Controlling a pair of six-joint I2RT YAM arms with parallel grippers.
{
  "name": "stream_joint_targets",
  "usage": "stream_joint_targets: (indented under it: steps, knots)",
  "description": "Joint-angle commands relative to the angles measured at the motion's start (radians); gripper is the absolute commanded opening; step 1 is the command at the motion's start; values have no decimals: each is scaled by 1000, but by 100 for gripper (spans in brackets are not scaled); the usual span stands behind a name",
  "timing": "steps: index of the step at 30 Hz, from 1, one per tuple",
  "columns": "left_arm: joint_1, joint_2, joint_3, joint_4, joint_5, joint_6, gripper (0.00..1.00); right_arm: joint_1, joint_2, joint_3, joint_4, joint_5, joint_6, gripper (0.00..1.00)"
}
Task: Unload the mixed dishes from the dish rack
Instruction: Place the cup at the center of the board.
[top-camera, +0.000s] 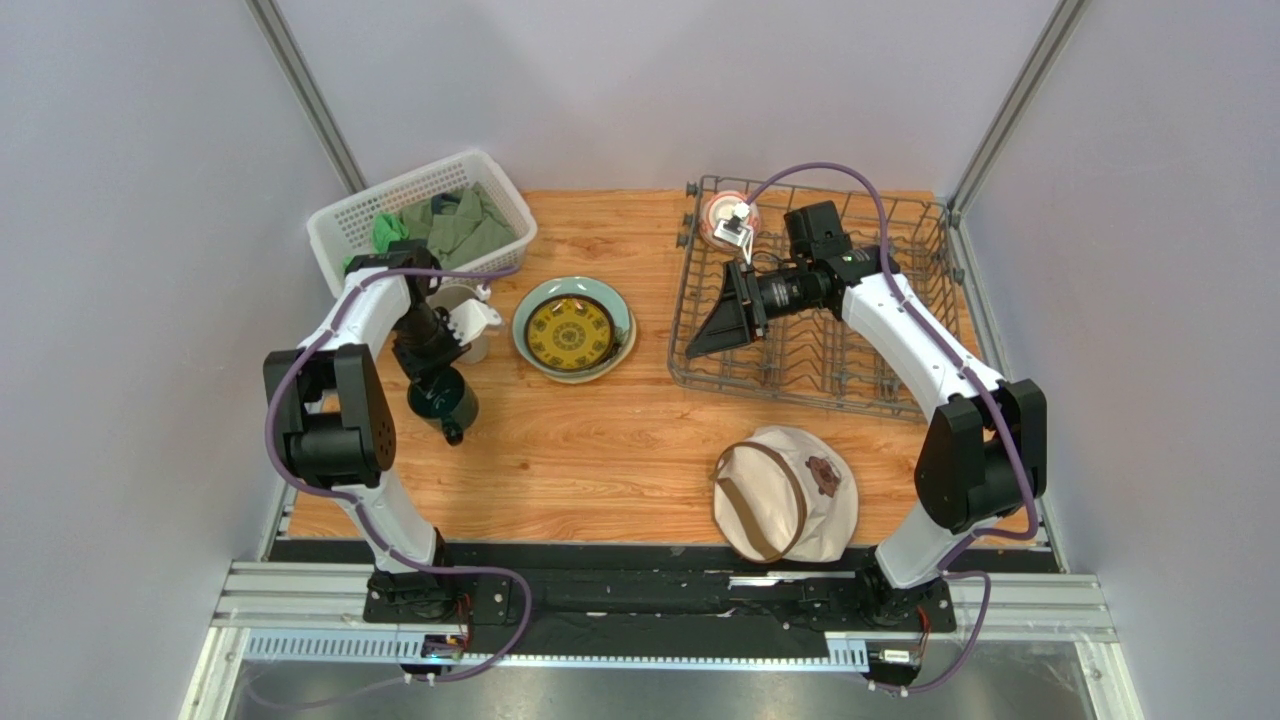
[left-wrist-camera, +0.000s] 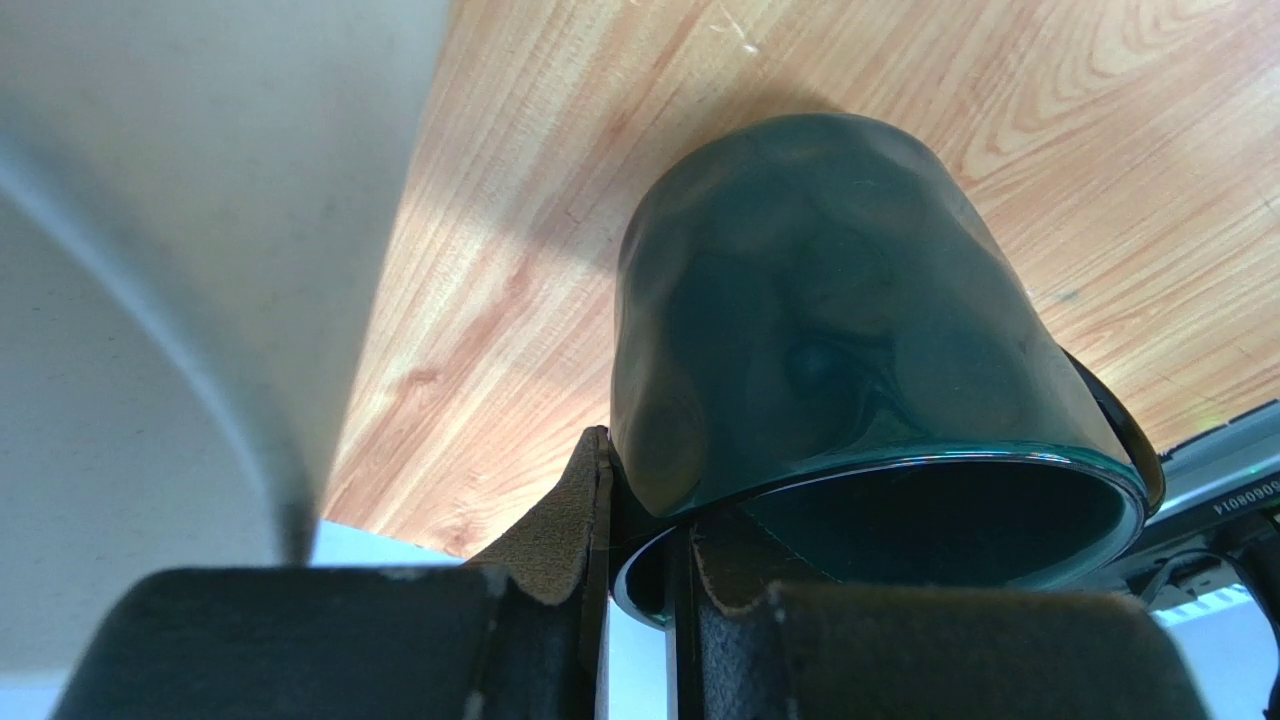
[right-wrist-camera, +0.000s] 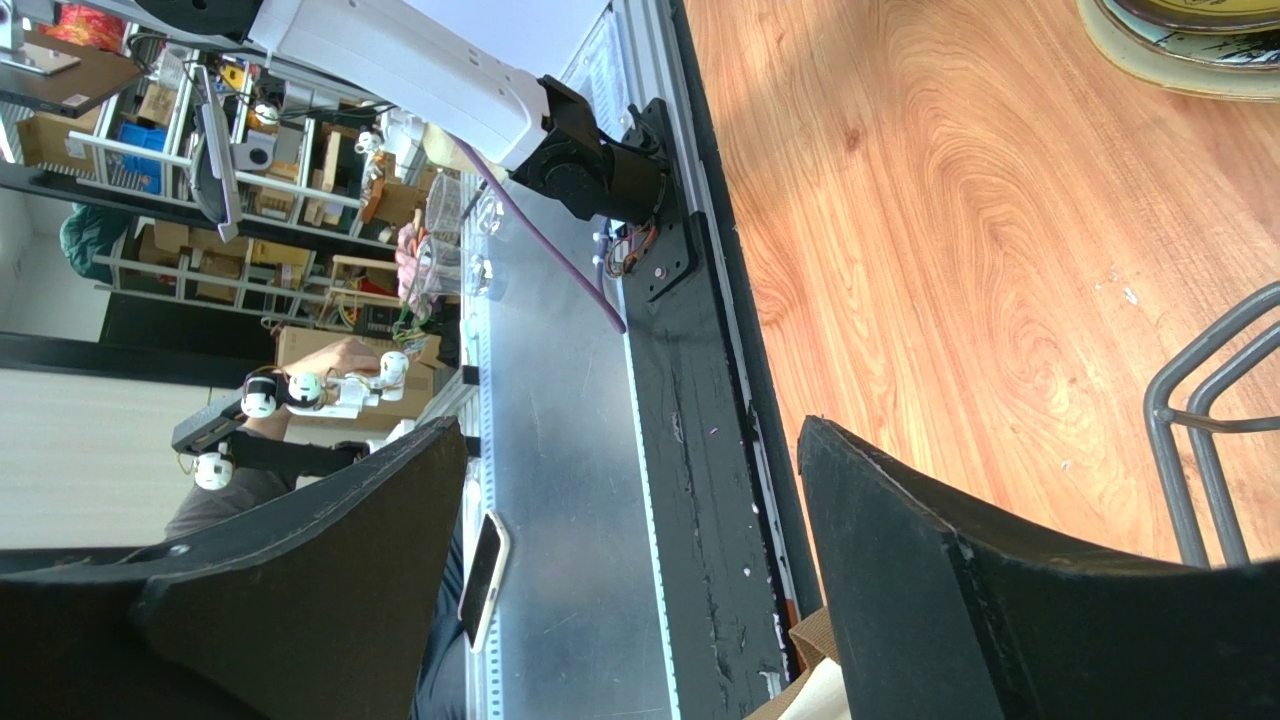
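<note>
From the top camera, the dish rack (top-camera: 887, 360) stands on the right of the table (top-camera: 646, 450) with the red-orange-and-white patterned bowl (top-camera: 732, 219) in its far left corner. The right gripper (top-camera: 714, 315) hangs over the rack's left end. The white lattice basket (top-camera: 334, 248) at the far left holds green cloths (top-camera: 458, 225). The pale green plate (top-camera: 613, 308) lies mid-table with the small dark yellow-patterned plate (top-camera: 571, 333) on it. The beige tumbler (top-camera: 463, 318) is just beside the left gripper (top-camera: 431, 375), which carries the dark green mug (top-camera: 445, 405) over the table's left side. A beige hat (top-camera: 781, 492) lies near the front.

The left wrist camera shows both padded fingers (left-wrist-camera: 564, 518) clamped on the mug's rim, one inside and one outside, with the mouth toward the camera.

The right wrist camera shows its fingers (right-wrist-camera: 962, 570) wide apart, the table's near edge visible between them and a corner of rack wire at the right edge
</note>
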Motion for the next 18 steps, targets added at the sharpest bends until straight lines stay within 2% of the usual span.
stream_joint_targets:
  steps: [1, 13, 18]
  knots:
    - [9, -21, 24, 14, -2, -20, 0, 4, -30, 19, -8, -2, -22, 85]
    - [9, -7, 7, 28, -19, -29, 0, 4, -33, 19, -14, 5, -55, 85]
    - [9, -12, 2, 31, -24, -34, 6, 5, -35, 16, -13, 6, -57, 85]
